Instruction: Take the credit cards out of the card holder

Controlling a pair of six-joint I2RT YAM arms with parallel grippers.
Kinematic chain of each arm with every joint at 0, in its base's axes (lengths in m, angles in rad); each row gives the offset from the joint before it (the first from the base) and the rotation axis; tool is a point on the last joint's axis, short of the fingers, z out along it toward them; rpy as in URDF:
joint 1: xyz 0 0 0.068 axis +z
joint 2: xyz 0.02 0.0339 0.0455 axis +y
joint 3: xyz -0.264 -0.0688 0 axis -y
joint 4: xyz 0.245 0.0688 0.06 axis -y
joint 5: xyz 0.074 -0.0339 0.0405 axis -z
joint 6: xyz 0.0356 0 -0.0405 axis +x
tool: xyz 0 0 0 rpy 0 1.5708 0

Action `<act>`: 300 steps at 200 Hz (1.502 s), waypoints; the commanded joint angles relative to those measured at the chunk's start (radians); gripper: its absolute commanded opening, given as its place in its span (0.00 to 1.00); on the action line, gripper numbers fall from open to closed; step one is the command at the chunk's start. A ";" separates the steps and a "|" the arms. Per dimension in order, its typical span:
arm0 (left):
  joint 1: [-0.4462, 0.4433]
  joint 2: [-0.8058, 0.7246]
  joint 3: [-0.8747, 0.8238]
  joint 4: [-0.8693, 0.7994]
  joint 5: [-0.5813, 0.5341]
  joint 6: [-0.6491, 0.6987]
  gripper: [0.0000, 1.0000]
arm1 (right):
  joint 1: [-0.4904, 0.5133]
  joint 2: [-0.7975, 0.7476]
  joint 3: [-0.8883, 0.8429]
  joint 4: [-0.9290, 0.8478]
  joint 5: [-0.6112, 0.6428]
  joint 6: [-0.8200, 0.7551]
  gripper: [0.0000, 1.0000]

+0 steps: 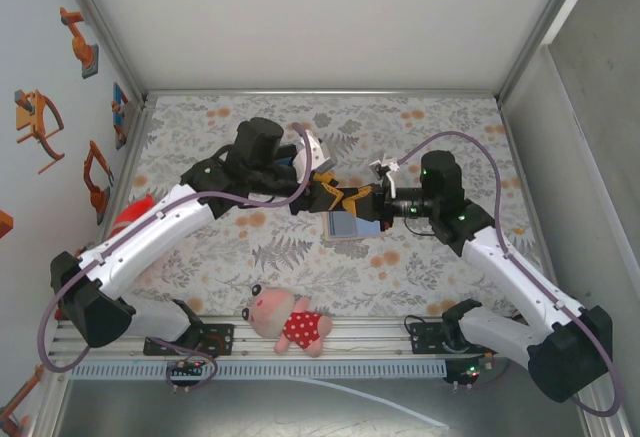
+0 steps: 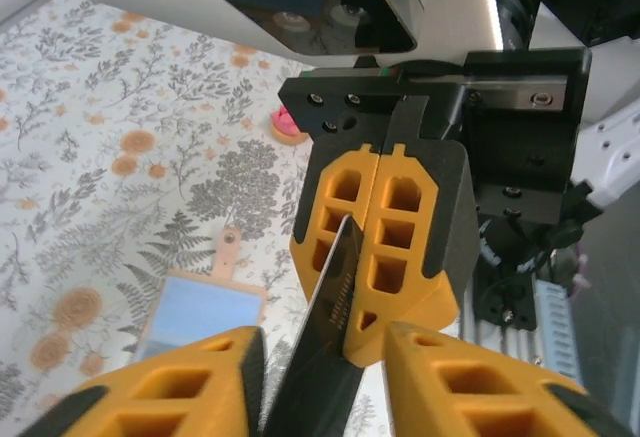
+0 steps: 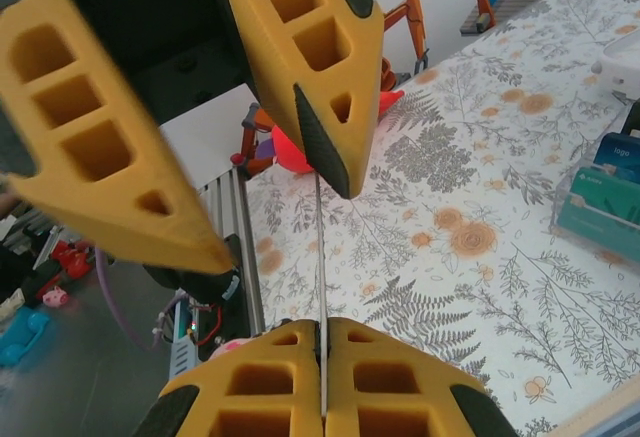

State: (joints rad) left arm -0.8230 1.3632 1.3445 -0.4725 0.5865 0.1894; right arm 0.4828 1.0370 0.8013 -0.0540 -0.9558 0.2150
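Card holder, a small tan leather folding wallet with blue-grey inner faces, lies opened flat on the floral-patterned tabletop near its middle, directly under the spot where the two arms meet. From the left wrist it shows its blue-grey face upward, with the little tan snap tab pointing away from the camera. Above it, the right tool is clamped tight on a thin dark credit card, its two orange fingers pressed together with the card's edge sticking out between them. The left tool faces it head-on, its orange fingers standing apart on either side of the same card; one fingertip sits just beside the card and the other is clearly off it, so this tool is not gripping. A pink plush pig in a red spotted dress lies near the front edge between the arm bases, well apart from the wallet
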 commanded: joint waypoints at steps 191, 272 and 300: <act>0.012 0.131 0.088 -0.236 0.105 0.136 0.28 | 0.016 -0.003 0.036 -0.011 -0.020 -0.040 0.00; 0.016 0.110 0.073 -0.238 0.063 0.146 0.00 | 0.016 -0.028 0.035 -0.037 0.067 -0.040 0.00; 0.019 0.051 0.008 -0.157 -0.047 0.152 0.00 | 0.016 -0.075 0.010 -0.080 0.215 -0.046 0.32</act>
State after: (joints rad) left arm -0.8112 1.4685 1.4117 -0.6350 0.6598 0.3168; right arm 0.5018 1.0245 0.8017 -0.1356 -0.8742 0.1787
